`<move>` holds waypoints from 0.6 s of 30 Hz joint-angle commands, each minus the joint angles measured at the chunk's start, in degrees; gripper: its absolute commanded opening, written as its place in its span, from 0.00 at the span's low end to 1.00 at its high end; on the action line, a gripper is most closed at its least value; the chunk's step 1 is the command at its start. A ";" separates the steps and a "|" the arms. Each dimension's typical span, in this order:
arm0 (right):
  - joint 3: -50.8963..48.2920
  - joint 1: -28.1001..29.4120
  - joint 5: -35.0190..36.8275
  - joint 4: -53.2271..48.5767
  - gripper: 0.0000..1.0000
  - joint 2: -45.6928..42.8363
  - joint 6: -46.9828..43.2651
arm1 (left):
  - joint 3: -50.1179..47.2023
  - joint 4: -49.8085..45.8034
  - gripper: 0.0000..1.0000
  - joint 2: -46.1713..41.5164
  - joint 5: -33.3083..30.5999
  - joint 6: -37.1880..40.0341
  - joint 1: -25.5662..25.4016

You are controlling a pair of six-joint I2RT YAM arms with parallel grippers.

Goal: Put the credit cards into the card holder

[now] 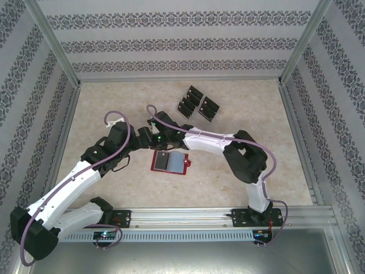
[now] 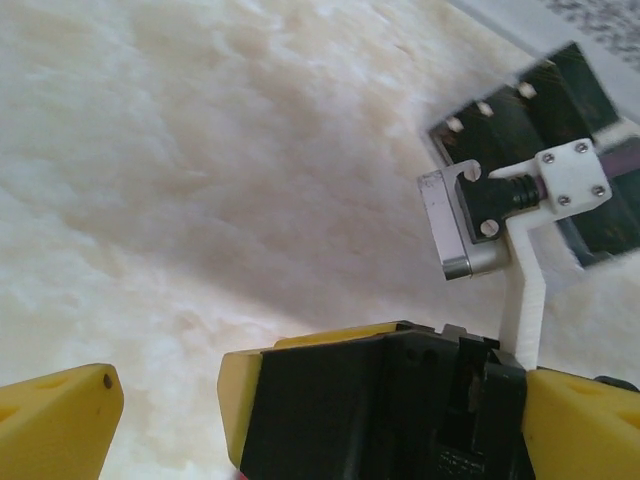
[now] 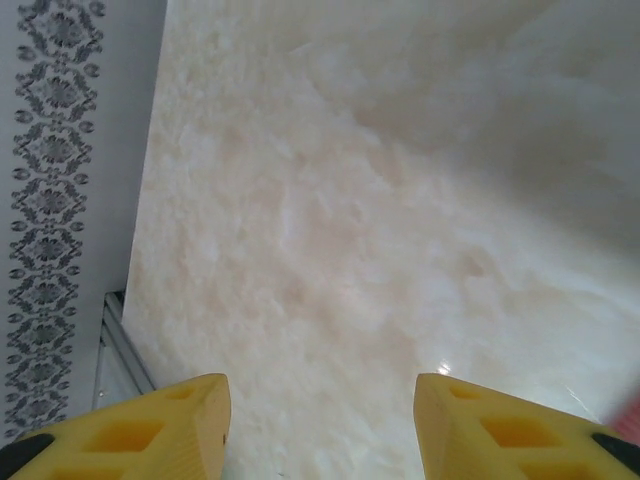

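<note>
The card holder lies open and flat on the table, red outside and grey-blue inside, with one black credit card on its left half. More credit cards lie in a loose cluster further back; they show again in the left wrist view at the top right. Both grippers hover just behind the holder, tips close together. My left gripper is open, and the right arm's yellow-and-black finger crosses the space between its fingers. My right gripper is open over bare table, holding nothing.
Patterned walls with metal posts close the table on three sides. The right wrist's silver camera on its white bracket hangs close in front of the left wrist camera. An aluminium rail runs along the near edge.
</note>
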 commanded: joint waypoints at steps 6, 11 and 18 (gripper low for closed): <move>-17.04 -2.66 12.22 -10.89 0.59 -16.21 -2.53 | -0.04 -4.14 1.00 2.04 -4.18 2.01 1.47; -23.81 -2.84 13.78 -9.85 0.59 -18.83 -0.92 | -0.55 -3.27 1.00 4.40 -3.46 2.94 1.48; -25.14 -2.54 12.90 -7.43 0.58 -16.56 -0.27 | -1.72 -1.69 1.00 7.48 -1.53 3.29 1.48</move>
